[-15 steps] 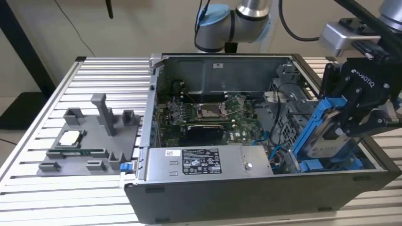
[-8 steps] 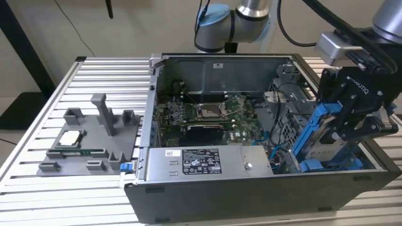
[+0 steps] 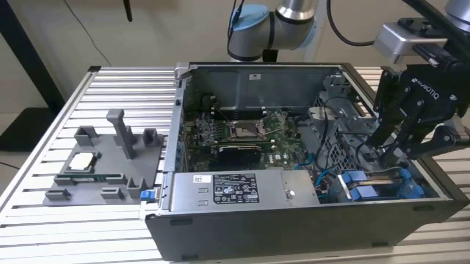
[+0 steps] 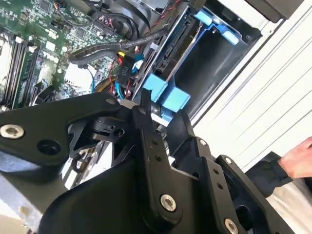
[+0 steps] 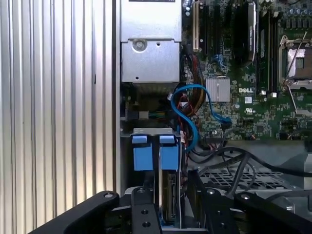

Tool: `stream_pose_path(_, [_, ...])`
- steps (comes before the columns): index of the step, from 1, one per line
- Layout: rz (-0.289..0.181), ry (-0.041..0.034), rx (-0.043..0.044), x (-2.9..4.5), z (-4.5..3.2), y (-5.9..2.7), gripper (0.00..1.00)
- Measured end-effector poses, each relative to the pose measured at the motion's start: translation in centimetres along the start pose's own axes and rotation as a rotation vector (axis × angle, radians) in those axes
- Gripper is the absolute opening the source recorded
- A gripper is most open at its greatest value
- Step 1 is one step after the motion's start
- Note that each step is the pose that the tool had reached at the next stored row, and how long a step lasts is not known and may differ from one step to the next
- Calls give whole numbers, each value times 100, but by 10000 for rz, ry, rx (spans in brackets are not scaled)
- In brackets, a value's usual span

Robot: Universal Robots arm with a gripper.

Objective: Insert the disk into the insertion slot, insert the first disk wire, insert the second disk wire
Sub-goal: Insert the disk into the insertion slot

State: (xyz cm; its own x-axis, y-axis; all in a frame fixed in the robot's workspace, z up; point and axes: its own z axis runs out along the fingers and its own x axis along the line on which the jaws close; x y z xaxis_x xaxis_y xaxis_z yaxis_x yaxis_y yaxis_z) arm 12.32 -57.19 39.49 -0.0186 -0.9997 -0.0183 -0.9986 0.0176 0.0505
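With a looped blue cable (image 5: 187, 109) running just beside it, the flat silver-grey disk in its bright blue plastic caddy (image 5: 168, 194) stood on edge in the dark-grey, cage-like insertion slot (image 4: 214, 63) at a corner of the open grey computer case (image 3: 294, 231), which sat on a slatted aluminium counter (image 3: 125, 88). By the look of it, a skewed push could have jammed the caddy against the cage, or trapped the cable against the disk. The arm's black pincer (image 3: 395, 157) reached down over the bay, its fingers (image 5: 141, 210) a little apart on either side of the disk's upper edge. A sliver of gap showed on one side, so it was straddling the disk rather than clamping it.
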Motion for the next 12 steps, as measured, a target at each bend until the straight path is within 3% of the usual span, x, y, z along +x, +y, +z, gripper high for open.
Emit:
stream_pose_path(2, [-3,-42,30,-9,-20,2,41])
stream_pose_path(3, [-4,-82,84,-14,-21,2,41])
stream_pose_path(5, [-18,-203,356,-33,-20,2,41])
stream_pose_path(7, [-26,-277,621,-65,-20,3,41])
stream_pose_path(10, [-35,-366,830,-130,-17,4,41])
stream_pose_path(12, [-38,-408,898,-172,-10,4,41])
